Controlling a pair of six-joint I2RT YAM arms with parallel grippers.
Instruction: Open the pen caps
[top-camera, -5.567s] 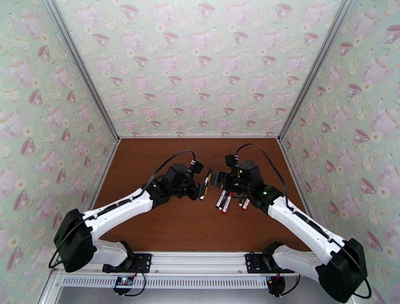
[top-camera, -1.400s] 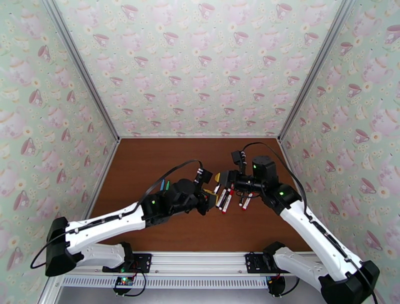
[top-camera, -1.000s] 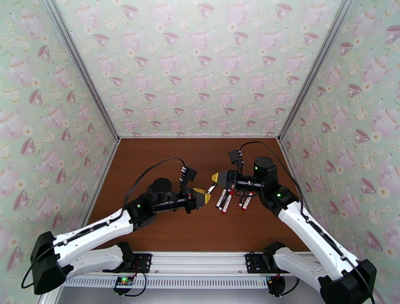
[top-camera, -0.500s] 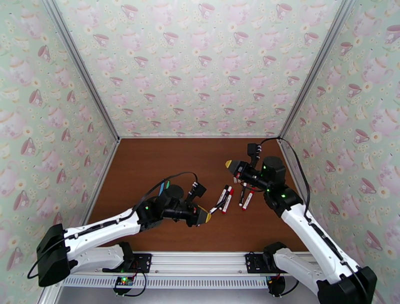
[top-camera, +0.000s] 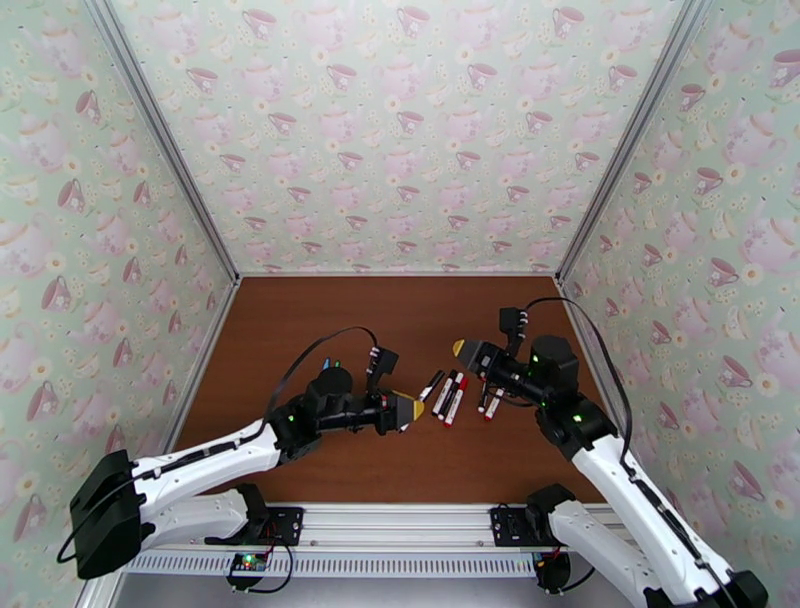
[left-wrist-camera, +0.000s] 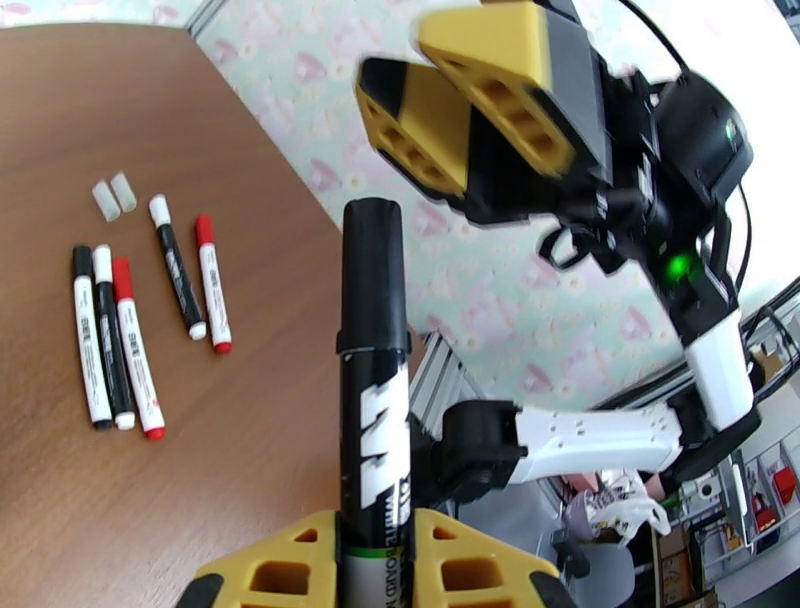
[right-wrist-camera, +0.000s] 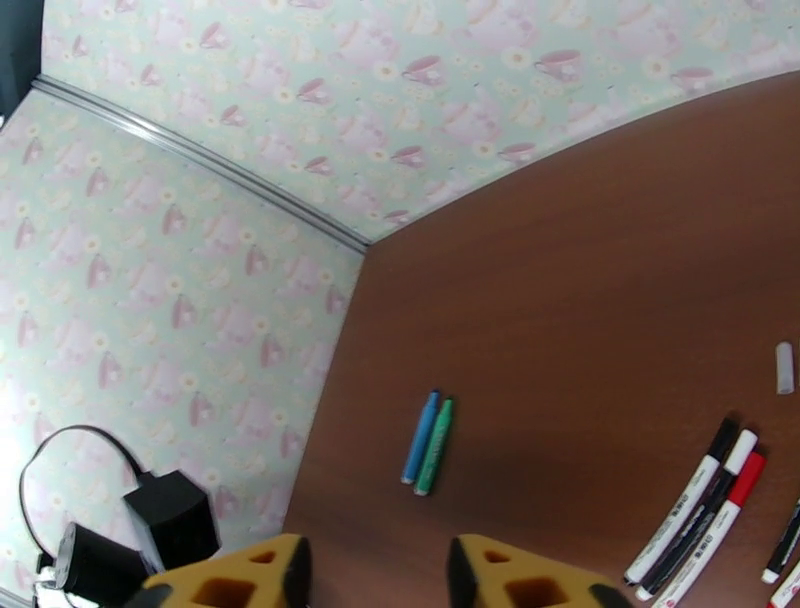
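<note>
The left hand (left-wrist-camera: 375, 545) is clamped on the bottom end of a black marker (left-wrist-camera: 374, 420). It holds the marker upright in its wrist cam, and the black cap (left-wrist-camera: 372, 270) looks like it's on the marker's top end, not off. The right hand (right-wrist-camera: 375, 560) has its yellow fingers apart with nothing between them. It hangs beyond the capped tip without touching it. On the brown tabletop (top-camera: 330, 320) there's a row of 3 pens (left-wrist-camera: 113, 338) and a pair of 2 pens (left-wrist-camera: 178, 270) just beside them, all with red, black or white ends. I can't tell which ends are caps. 2 small whitish stubs (left-wrist-camera: 105, 200) lie near the pair. A blue pen (right-wrist-camera: 420, 437) and a green pen (right-wrist-camera: 435, 447) lie side by side, well apart from the rest.
</note>
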